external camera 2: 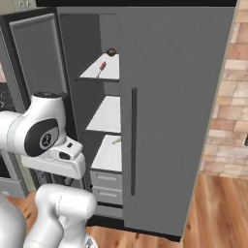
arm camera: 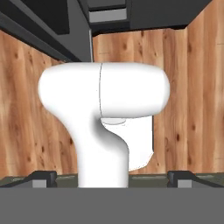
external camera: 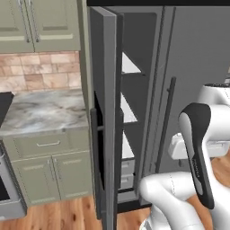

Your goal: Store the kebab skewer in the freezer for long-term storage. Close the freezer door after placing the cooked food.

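The freezer [external camera 2: 104,116] stands open, its white shelves and grey drawers showing. On its top shelf lies the kebab skewer [external camera 2: 102,66], a thin stick with a red chunk. The freezer door [external camera: 105,112] is swung wide out and appears edge-on in the left base view; in the right base view the freezer door [external camera 2: 36,63] sits at the far left. My gripper [arm camera: 113,178] is open and empty, its dark fingertips [arm camera: 43,178] far apart. It points down at the wood floor, well below and apart from the skewer's shelf. My arm is folded low before the fridge.
A small dark brown lump [external camera 2: 111,52] sits at the back of the same top shelf. The wider fridge door [external camera 2: 174,121] is shut, with a dark bar handle [external camera 2: 133,140]. A marble counter [external camera: 45,110] and green cabinets lie left of the open door.
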